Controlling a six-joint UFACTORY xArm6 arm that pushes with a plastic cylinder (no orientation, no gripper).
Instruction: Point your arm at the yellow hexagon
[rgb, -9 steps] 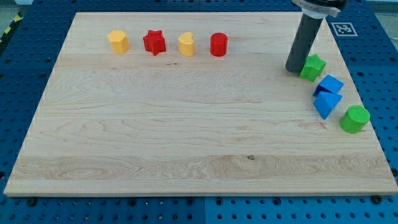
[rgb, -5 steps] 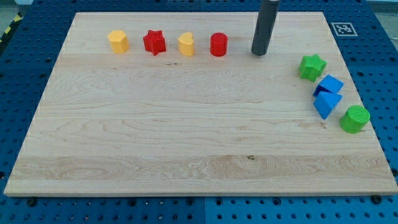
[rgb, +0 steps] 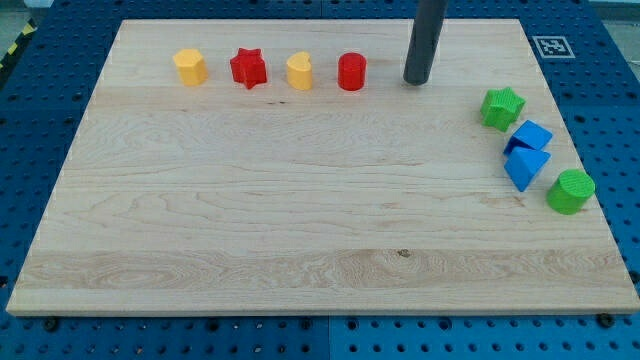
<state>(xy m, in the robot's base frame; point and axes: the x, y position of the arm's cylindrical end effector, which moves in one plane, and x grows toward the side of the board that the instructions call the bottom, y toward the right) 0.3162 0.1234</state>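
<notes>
The yellow hexagon (rgb: 189, 67) sits at the top left of the wooden board (rgb: 300, 220). It is the leftmost in a row with a red star (rgb: 248, 68), a yellow heart (rgb: 299, 72) and a red cylinder (rgb: 351, 72). My tip (rgb: 416, 81) rests on the board just right of the red cylinder, far to the right of the yellow hexagon. The rod rises out of the view's top.
A green star (rgb: 501, 107), two blue blocks (rgb: 533, 135) (rgb: 524, 166) and a green cylinder (rgb: 571, 191) cluster at the board's right edge. A fiducial marker (rgb: 549, 45) lies at the board's top right corner.
My tip moved from beside the green star up and left to beside the red cylinder. In the last half second it barely shifted. No block moved.
</notes>
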